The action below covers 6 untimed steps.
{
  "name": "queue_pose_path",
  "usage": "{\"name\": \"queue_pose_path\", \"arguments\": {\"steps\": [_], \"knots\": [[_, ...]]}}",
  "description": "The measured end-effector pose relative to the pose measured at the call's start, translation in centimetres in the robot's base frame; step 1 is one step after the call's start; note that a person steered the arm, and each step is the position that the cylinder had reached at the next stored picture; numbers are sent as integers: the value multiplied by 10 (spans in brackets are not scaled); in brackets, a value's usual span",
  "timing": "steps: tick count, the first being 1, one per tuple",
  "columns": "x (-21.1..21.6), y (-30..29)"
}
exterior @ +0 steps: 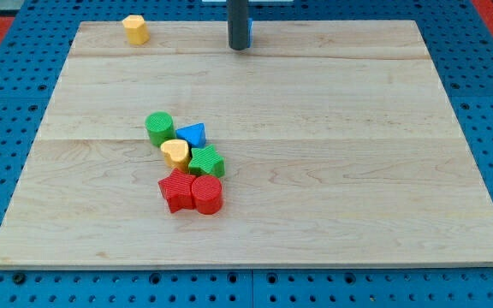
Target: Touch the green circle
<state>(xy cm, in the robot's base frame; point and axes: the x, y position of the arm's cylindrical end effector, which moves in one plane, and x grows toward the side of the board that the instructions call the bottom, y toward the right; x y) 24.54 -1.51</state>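
The green circle [159, 128] is a short green cylinder at the top left of a cluster left of the board's middle. My tip [239, 47] is the lower end of the dark rod near the view's top centre, far up and to the right of the green circle and apart from it. A blue block [250, 30] shows partly behind the rod.
In the cluster sit a blue triangle [193, 134], a yellow heart [175, 153], a green block [206, 161], a red block [175, 190] and a red cylinder [206, 194]. A yellow block [135, 29] lies at the top left of the wooden board [358, 171].
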Motion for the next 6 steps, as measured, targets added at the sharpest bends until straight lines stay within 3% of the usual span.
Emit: {"name": "queue_pose_path", "arguments": {"steps": [2, 3, 4, 6], "knots": [[23, 0], [55, -24], [65, -91], [191, -141]]}}
